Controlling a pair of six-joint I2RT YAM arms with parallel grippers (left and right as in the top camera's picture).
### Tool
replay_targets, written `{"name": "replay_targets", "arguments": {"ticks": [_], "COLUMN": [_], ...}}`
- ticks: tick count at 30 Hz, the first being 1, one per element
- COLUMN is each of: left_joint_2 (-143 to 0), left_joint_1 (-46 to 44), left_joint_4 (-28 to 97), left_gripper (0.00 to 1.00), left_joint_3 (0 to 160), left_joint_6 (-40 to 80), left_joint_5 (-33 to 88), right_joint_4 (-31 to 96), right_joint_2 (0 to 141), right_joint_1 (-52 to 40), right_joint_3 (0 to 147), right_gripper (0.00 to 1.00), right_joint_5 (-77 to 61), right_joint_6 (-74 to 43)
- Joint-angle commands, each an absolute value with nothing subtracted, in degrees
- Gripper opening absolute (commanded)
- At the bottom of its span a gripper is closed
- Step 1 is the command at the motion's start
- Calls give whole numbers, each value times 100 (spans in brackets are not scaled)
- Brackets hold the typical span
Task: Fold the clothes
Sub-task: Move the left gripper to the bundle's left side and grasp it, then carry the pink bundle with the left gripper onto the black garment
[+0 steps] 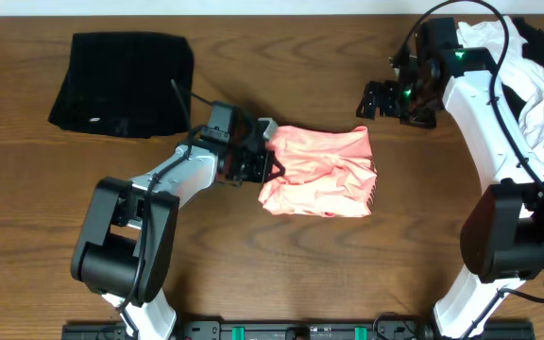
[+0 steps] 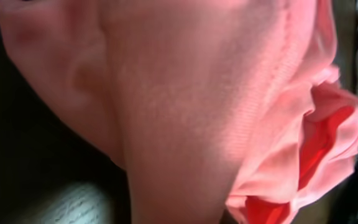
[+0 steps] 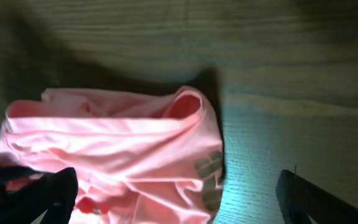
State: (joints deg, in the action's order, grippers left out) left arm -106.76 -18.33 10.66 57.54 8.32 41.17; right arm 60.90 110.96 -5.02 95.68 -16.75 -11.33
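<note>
The shirt (image 1: 319, 170) lies crumpled in a loose bundle at the middle of the table (image 1: 281, 283); its left edge is pinched by the left gripper (image 1: 266, 162), whose jaws are pressed together on the cloth, so that the left wrist view is filled with pink fabric; the hold is judged to be taken so that the bundle can be carried to the far left, still crumpled. The right gripper (image 1: 382, 99) is held off the shirt, just beyond its far right corner, jaws spread wide with nothing between them; it is probably waiting while the left gripper moves the shirt. A black rectangle (image 1: 121, 83), already folded, is set at the far left, out of the way; white garments (image 1: 536, 85) are heaped at the far right, seemingly awaiting their turn.
</note>
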Motion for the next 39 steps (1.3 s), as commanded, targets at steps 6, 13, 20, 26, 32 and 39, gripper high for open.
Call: {"name": "replay_targets", "arguments": {"ticks": [6, 13, 20, 26, 32, 39], "left_joint_2": [-10457, -9937, -9537, -9472, -9472, -9472], "left_joint_1": [-1741, -1339, -652, -38, 582, 1129], "left_joint_4": [945, 749, 69, -1114, -1975, -2943], "left_gripper": [6, 6, 6, 6, 6, 6], "left_joint_3": [6139, 6549, 6678, 6681, 6681, 6796], "left_joint_6": [1865, 2270, 2659, 3057, 3489, 3972], "left_joint_5": [4095, 4091, 4091, 4073, 3503, 2338], "right_joint_4": [6128, 6154, 6160, 6224, 6283, 6333], "right_joint_2": [11004, 11004, 11004, 11004, 11004, 11004], "right_joint_1": [-456, -456, -456, -456, -456, -458], "right_joint_3": [9675, 9675, 9675, 9675, 9675, 9675], "right_gripper": [99, 99, 99, 99, 99, 99], "right_joint_5": [-1695, -1695, -1695, -1695, -1695, -1695], "right_joint_6": [-1017, -1017, -1017, -1017, -1017, -1020]}}
